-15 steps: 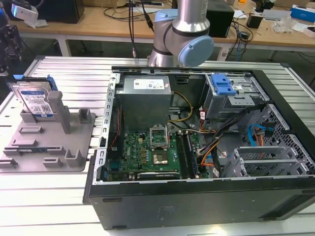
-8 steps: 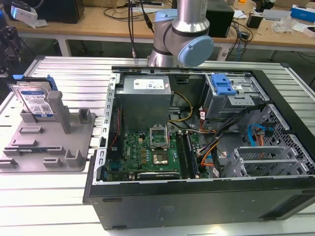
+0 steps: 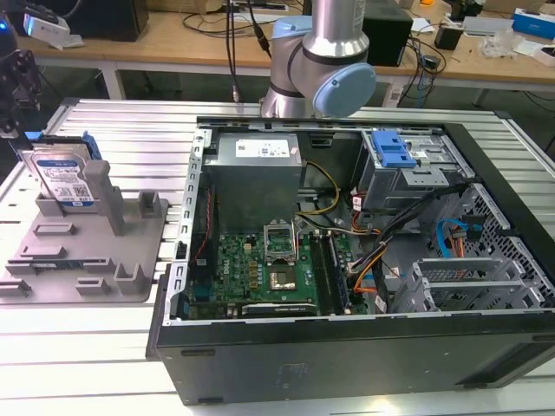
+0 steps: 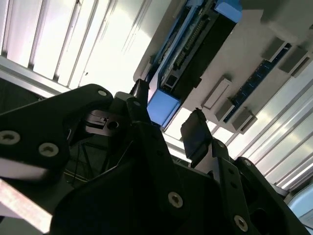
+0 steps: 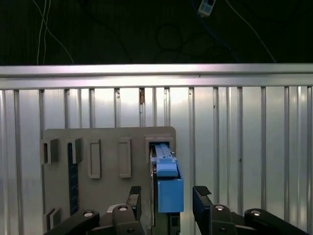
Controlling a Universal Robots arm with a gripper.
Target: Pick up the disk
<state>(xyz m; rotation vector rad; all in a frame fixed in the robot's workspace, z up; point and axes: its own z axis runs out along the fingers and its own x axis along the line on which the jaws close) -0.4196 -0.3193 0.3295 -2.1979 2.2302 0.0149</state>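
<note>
- Silver-grey with blue rails, the disk (image 3: 62, 178) stands on edge in a grey fixture (image 3: 139, 260), at the exterior view's left, label facing out.
- Fixture and disk sit on a ribbed metal surface (image 3: 113, 130), just beside an open computer case (image 3: 347, 381).
- In the first wrist view, the pincer (image 5: 167, 191) hangs straight over the disk's upper edge, spread wide.
- One black finger (image 5: 135, 196) is on each side of the blue rail (image 5: 169, 188). A gap shows between each finger and the disk, so neither touches it.
- The second wrist view looks along the fingers (image 4: 195, 132). The blue rail end (image 4: 163, 106) lies between them and the disk's dark underside (image 4: 195, 63) runs away behind it.
- Nothing is pinched; the disk rests in its slot against an upright post (image 3: 102, 191).
- Inside the case, a green board (image 3: 260, 269) lies flat, with a silver power-supply box (image 3: 256, 169) behind it.
- The arm's grey and pale blue joint (image 3: 334, 78) rises behind the case.
</note>
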